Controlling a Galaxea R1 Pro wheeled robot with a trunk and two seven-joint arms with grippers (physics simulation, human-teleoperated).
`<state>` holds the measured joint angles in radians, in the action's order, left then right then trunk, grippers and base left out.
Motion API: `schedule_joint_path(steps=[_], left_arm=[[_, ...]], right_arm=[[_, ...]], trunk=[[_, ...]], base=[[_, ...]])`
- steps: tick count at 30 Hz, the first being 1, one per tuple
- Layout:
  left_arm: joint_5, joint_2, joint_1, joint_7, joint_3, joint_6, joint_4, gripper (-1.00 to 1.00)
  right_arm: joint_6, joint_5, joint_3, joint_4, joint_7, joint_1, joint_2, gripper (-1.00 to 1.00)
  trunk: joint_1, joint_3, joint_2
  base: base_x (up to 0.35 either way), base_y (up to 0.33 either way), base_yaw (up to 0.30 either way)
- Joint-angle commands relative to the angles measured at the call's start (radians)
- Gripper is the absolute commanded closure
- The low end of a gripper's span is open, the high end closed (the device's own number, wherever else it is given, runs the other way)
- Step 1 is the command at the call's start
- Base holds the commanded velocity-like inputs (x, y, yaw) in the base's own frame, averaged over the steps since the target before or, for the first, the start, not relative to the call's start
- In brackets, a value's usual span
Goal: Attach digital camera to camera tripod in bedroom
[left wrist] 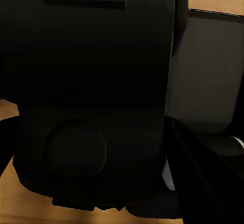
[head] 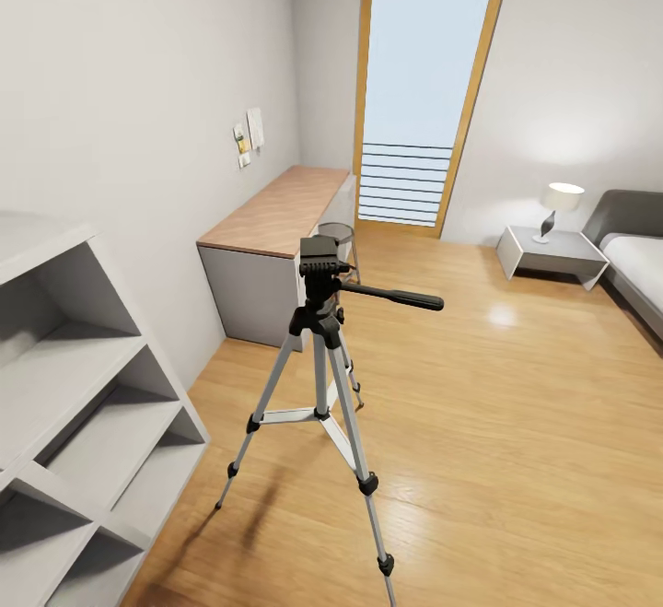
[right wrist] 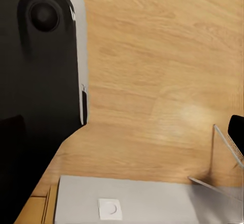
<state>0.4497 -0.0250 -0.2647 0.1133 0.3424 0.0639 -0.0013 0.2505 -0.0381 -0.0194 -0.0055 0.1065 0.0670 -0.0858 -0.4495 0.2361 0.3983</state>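
The camera tripod [head: 319,349] stands on the wood floor straight ahead in the head view, silver legs spread. Its black head [head: 320,268] is bare on top, and the long pan handle [head: 396,297] sticks out to the right. In the left wrist view a black boxy body with a round disc, the digital camera [left wrist: 91,81], sits very close between the dark fingers [left wrist: 203,173] of my left gripper [left wrist: 96,152], which is shut on it. In the right wrist view my right gripper [right wrist: 132,132] hangs open over the floor, with one fingertip [right wrist: 237,132] at the frame's edge.
A wood-topped desk [head: 276,211] stands behind the tripod along the left wall, with a wire bin [head: 336,237] at its corner. A grey cube shelf [head: 83,404] is near left. Beyond are the tall window [head: 424,82], a nightstand [head: 552,255] with a lamp [head: 558,206], and the bed [head: 640,262].
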Motion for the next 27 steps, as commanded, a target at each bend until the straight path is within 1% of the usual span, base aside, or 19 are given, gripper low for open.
schedule_joint_path(steps=[1,6,11,15,26,27], left_arm=[[0.009,0.000,-0.001,0.003,0.007,0.004,0.000,1.00],[0.009,-0.001,-0.001,0.003,0.007,0.004,0.000,1.00],[0.009,-0.001,-0.001,0.003,0.007,0.004,0.000,1.00],[0.009,-0.001,-0.001,0.003,0.007,0.004,0.000,1.00],[0.009,-0.001,-0.001,0.003,0.007,0.004,0.000,1.00],[0.009,-0.001,-0.001,0.003,0.007,0.004,0.000,1.00]], right_arm=[[0.009,-0.010,-0.002,0.000,0.003,0.001,0.000,-1.00],[0.037,-0.038,-0.004,-0.010,-0.002,0.001,0.000,-1.00],[0.034,-0.066,-0.006,-0.039,-0.006,0.001,0.001,-1.00],[0.014,-0.089,-0.007,-0.061,-0.012,0.001,0.001,-1.00],[-0.048,-0.151,-0.011,-0.123,-0.074,0.001,0.001,-1.00],[-0.429,-0.197,-0.012,-0.694,-0.130,0.001,0.001,-1.00]], trunk=[[0.000,0.002,0.002],[0.000,0.002,0.002],[0.000,0.002,0.002],[0.000,0.002,0.002],[0.000,0.002,0.002],[0.000,0.002,0.002]], base=[[0.000,0.000,0.000],[0.000,0.000,0.000],[0.000,0.000,0.000],[0.000,0.000,0.000],[0.000,0.000,0.000],[0.000,0.000,0.000]])
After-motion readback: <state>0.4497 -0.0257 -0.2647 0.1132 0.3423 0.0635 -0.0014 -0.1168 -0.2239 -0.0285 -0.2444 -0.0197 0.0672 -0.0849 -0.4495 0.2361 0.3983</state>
